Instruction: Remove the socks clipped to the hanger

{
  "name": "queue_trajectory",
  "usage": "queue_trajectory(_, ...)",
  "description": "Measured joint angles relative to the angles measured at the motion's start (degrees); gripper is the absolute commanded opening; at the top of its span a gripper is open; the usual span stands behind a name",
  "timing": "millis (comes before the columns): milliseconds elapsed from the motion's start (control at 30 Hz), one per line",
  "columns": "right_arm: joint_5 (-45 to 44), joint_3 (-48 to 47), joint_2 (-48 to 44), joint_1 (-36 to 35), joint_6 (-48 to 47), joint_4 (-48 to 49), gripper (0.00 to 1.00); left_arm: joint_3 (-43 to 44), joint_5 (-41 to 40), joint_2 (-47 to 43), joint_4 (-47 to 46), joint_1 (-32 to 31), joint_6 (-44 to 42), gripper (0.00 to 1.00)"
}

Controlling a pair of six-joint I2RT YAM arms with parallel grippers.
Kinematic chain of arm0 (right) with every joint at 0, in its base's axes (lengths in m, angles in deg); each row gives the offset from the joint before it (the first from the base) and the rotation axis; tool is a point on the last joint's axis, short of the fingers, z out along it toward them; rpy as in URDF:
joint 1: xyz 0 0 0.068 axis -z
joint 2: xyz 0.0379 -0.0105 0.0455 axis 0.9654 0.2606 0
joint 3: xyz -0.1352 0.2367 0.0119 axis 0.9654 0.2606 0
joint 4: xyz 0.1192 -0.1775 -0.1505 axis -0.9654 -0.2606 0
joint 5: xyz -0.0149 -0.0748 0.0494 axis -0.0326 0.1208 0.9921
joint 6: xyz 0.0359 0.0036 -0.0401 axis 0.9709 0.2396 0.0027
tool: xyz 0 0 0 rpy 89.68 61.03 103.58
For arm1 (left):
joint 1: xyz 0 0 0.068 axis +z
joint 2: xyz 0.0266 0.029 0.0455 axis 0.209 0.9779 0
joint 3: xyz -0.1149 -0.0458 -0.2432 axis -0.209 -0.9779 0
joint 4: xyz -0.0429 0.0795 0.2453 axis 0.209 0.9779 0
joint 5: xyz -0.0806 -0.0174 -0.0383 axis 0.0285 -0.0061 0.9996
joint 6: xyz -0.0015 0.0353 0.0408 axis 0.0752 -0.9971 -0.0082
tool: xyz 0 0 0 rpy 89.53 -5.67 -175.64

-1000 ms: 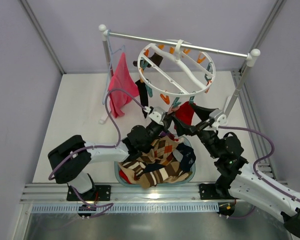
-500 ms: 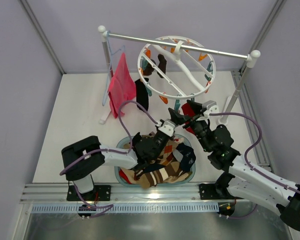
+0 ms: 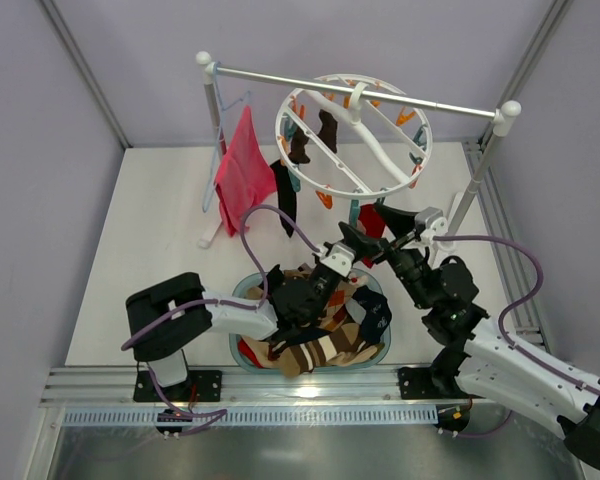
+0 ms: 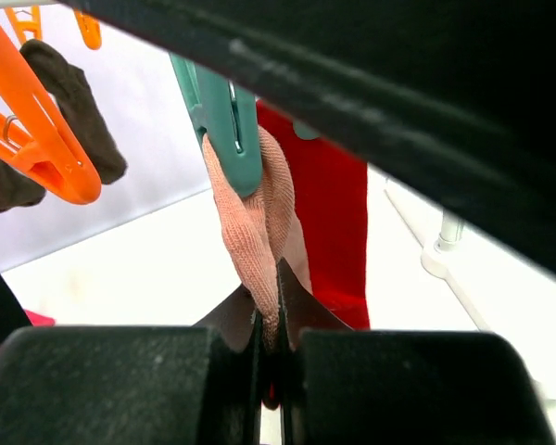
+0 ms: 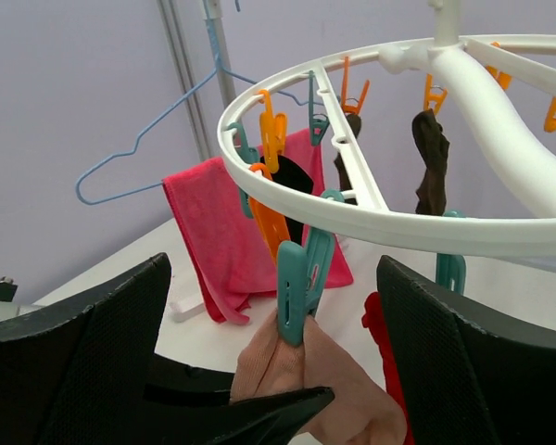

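I'm watching the unclipping step get under way on 1 sock. The left gripper (image 4: 269, 320) is pinching the lower end of a peach sock (image 4: 255, 232), its jaws squeezed tight on the fabric. That sock is hanging from a teal clip (image 4: 227, 111) on the near rim of the hanger (image 3: 352, 190), with a red sock (image 4: 329, 222) dangling just behind it.

The right gripper (image 5: 273, 352) is standing wide, holding nothing, its 2 fingers framing the same teal clip from below. To my eye the next move is calling for that gripper to rise and squeeze the clip's handles while the left one is drawing the sock down and away. A plain tug might only swing the ring.

2 dark brown socks (image 3: 298, 145) and a black sock (image 3: 283, 190) are waiting on other clips, so the job is looking partly done, with many socks lying in the basket (image 3: 384, 340) on the surface.

Compared with 1 second ago, the left gripper is sitting further right, under the near rim, the right gripper is staying at about the same height, and the ring is hanging turned, its dark socks showing in different places.
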Motion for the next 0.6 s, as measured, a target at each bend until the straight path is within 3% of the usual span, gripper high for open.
queue_trajectory(267,6.95,0.98,-4.09,-0.26,1.68,-1.49,0.91,-1.11,2.49,-5.62,4.98,1.03,0.74,0.00)
queue_trajectory(600,8.11,0.11,-0.15,-0.26,2.32,-3.08,0.92,-4.76,17.77,-20.39,19.04,6.14,7.74,0.00)
